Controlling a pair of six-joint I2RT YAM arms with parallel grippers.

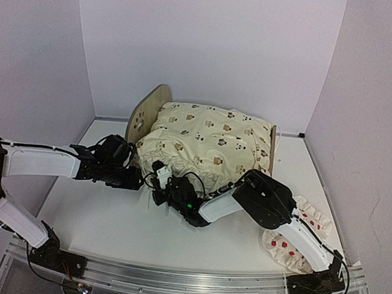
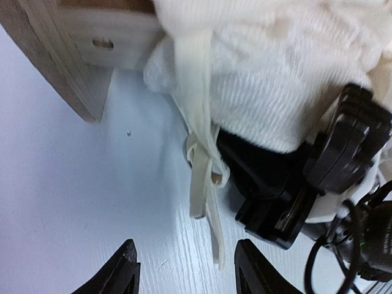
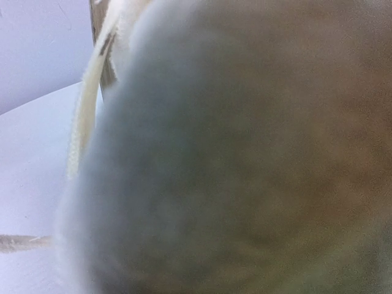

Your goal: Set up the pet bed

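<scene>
Reading outward from your left gripper point(image 2: 190, 272), its jaws stood apart over bare table point(image 1: 97, 214), holding nothing, with the loose end of a tie string point(image 2: 202, 177) lying between them. Just beside it, your right gripper point(image 1: 161, 181) was closed tight against the near edge of the cushion point(image 1: 203, 144). It probably pinched fabric, but the right wrist view gave mostly blur.

The pet bed point(image 1: 148, 113) sat toward the table's far edge with the cushion heaped on it. The pillow point(image 1: 279, 250) lay near the table's right near corner.

You risked knocking the two grippers together, close as they were. A pull on the cushion could also have dragged or tipped the light pet bed.

The left wrist view showed the tie string best; only the top view showed the pet bed's place on the table.
</scene>
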